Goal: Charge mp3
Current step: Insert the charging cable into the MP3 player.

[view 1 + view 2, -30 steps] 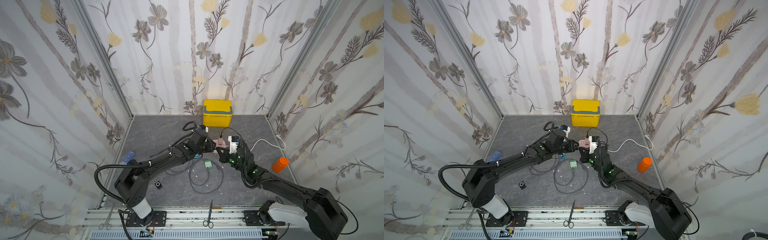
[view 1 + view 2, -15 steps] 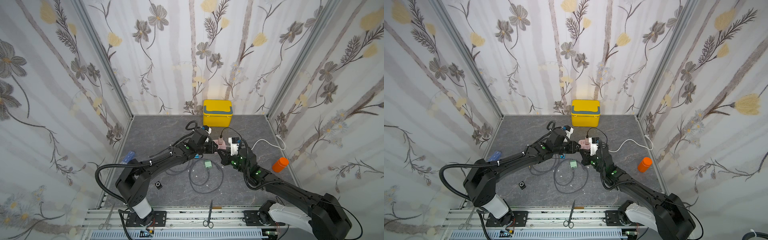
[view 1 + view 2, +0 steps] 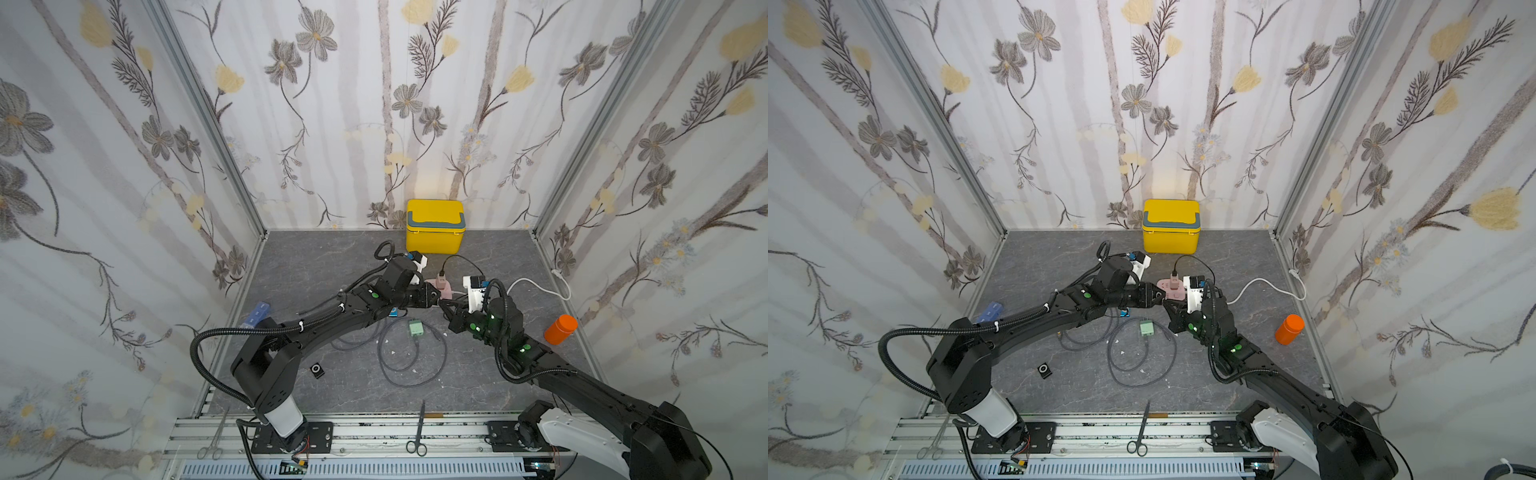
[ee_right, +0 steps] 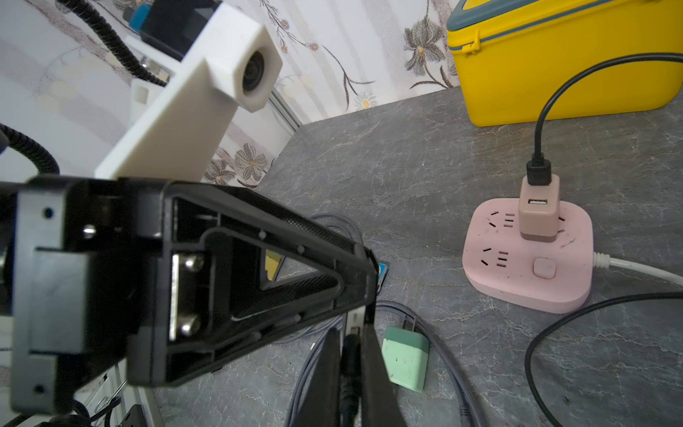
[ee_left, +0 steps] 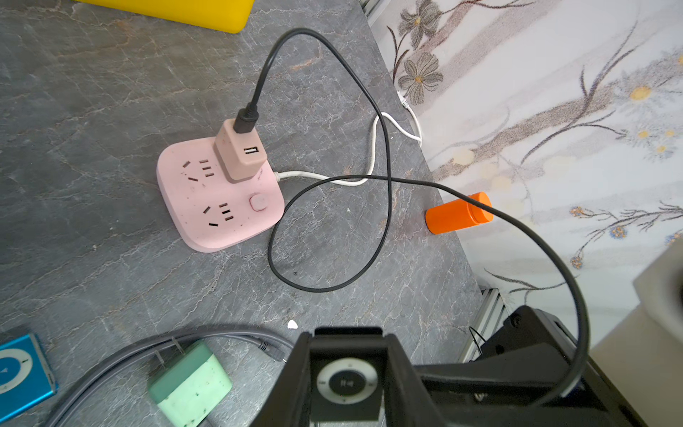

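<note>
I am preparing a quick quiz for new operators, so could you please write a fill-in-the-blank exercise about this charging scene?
The left gripper grips a small ____ mp3 player.
The right gripper pinches the plug of the black cable, which runs to the adapter on the ____ power strip.
The second player, lying beside the green charger, is ____.
Missing words: black, pink, blue.

we see a pink power strip [image 5: 181, 207], a yellow box [image 3: 434, 237], an orange bottle [image 5: 456, 218], a mint charger [image 5: 190, 388], a grey marbled desk [image 5: 92, 111].
</note>
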